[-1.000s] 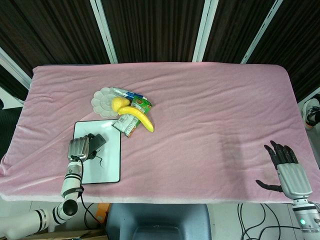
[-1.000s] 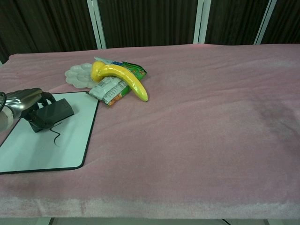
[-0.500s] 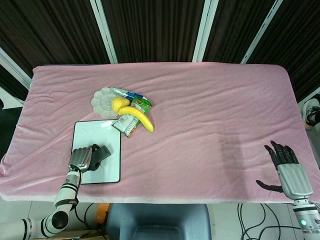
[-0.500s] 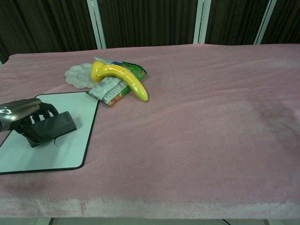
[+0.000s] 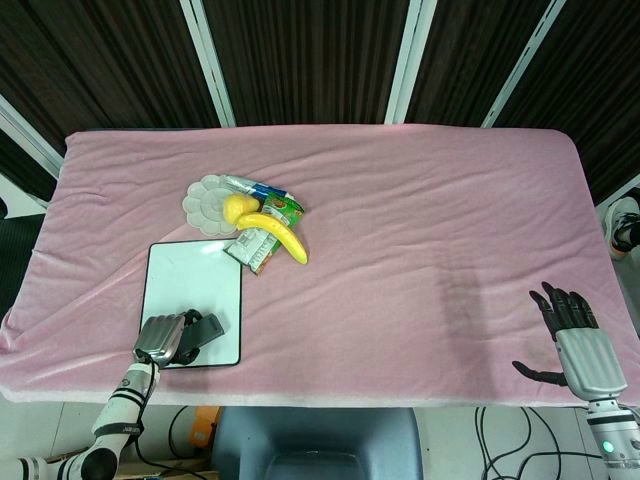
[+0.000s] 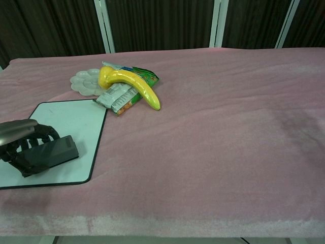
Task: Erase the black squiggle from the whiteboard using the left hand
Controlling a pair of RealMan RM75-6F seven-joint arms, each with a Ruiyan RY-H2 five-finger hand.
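Note:
The whiteboard (image 5: 192,285) (image 6: 71,119) lies at the table's front left, its visible surface white with no black mark showing. My left hand (image 5: 160,337) (image 6: 18,136) grips a black eraser (image 5: 203,332) (image 6: 48,154) and presses it on the board's near edge. My right hand (image 5: 578,340) hangs open over the table's front right corner, fingers spread, holding nothing; the chest view does not show it.
Behind the board lie a white flower-shaped plate (image 5: 208,203) (image 6: 86,82), a yellow banana (image 5: 275,234) (image 6: 133,84), a yellow fruit (image 5: 236,207) and snack packets (image 5: 262,245) (image 6: 119,97). Pink cloth (image 5: 420,230) covers the table.
My left hand has dragged the eraser toward the board's near edge, over the spot where the black squiggle was. The squiggle no longer shows. The right hand has stayed still.

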